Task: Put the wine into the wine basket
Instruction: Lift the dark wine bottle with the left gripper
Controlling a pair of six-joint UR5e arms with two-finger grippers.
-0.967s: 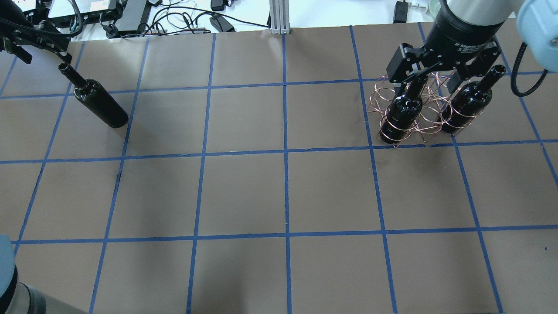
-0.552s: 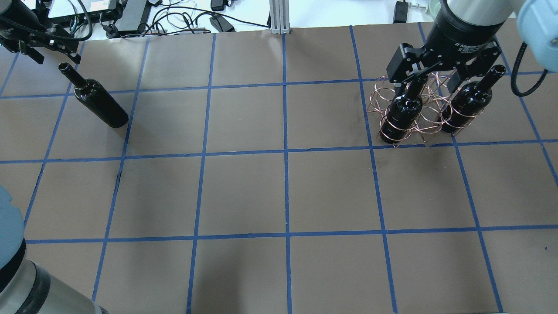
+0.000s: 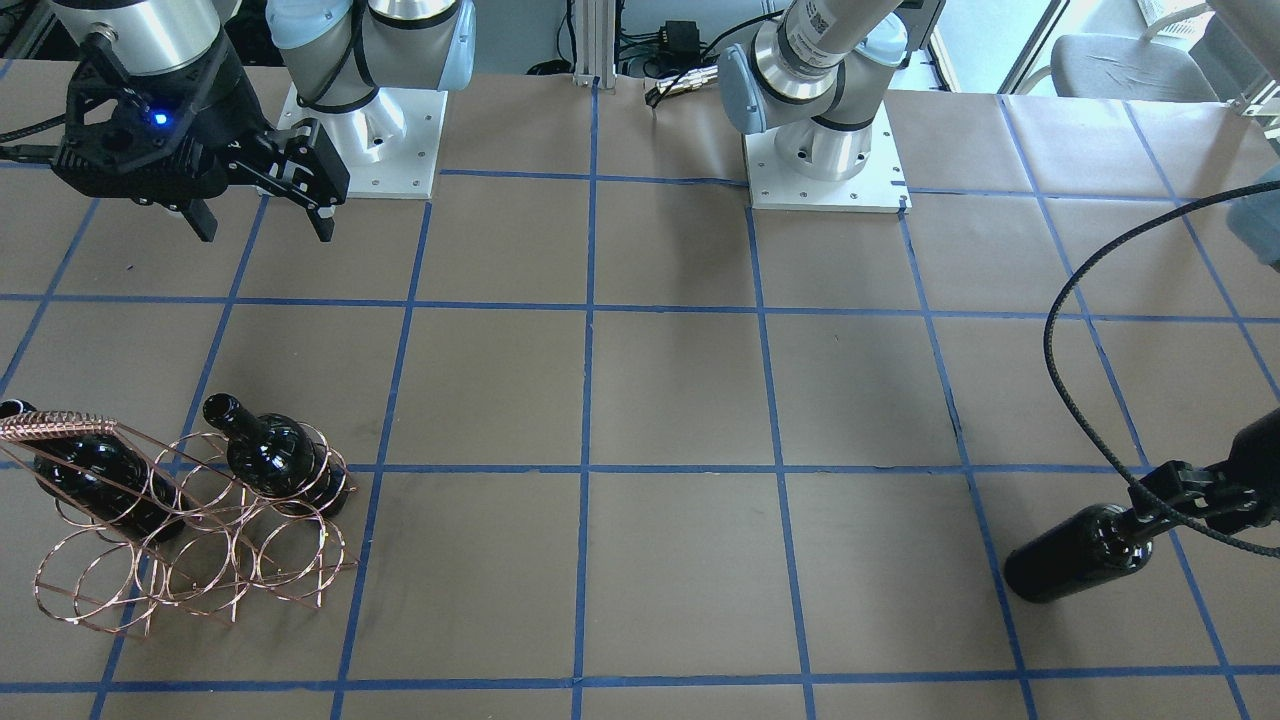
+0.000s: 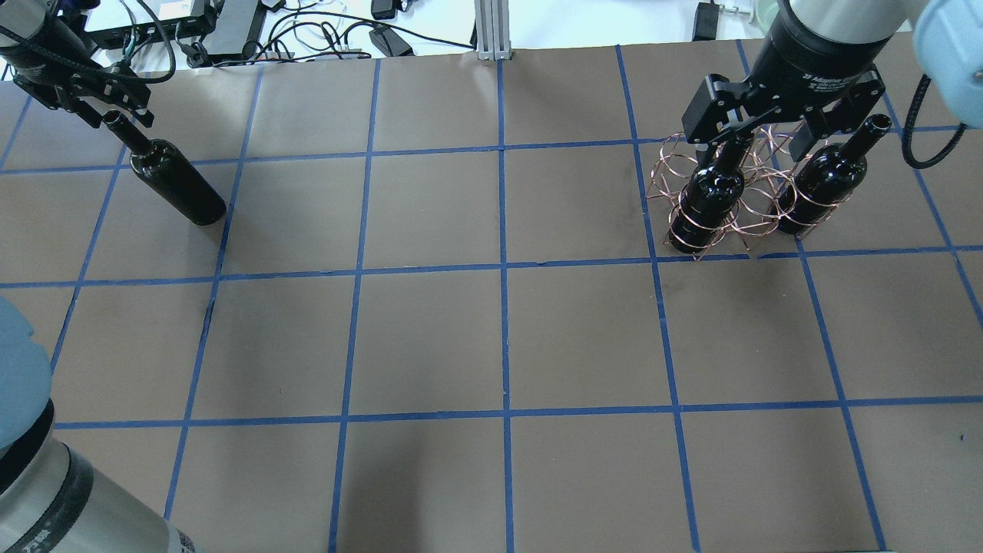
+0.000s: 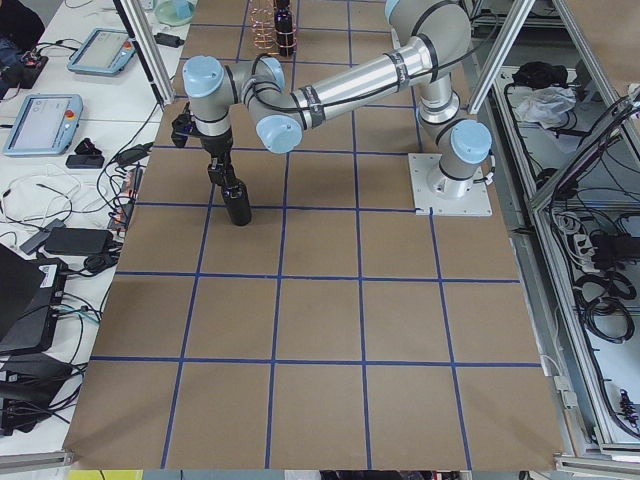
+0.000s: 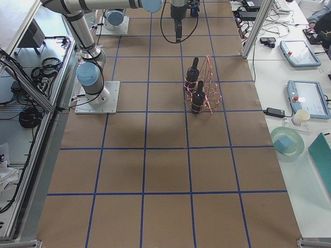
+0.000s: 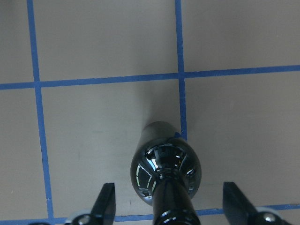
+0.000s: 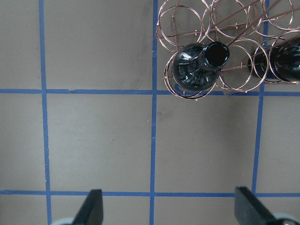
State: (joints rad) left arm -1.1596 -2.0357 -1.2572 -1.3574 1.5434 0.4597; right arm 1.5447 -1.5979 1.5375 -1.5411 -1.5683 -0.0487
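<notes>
- Left gripper (image 7: 169, 200) sits at the wine (image 4: 177, 184), jaws wide apart either side of its neck, nothing clamped.
- The wine stands upright at the table's (image 4: 491, 346) left end, well apart from the wine basket (image 3: 190, 530).
- Right gripper (image 8: 169, 199) hangs spread open near the wine basket.

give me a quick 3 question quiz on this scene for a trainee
1. True or false: the wine already stands in the basket.
2. How many bottles does the basket hold? A) one B) two C) three
3. Fill in: the fingers of the open left claw stand on either side of the wine's ____, without touching it.

Key: 1 false; 2 B; 3 neck
</notes>
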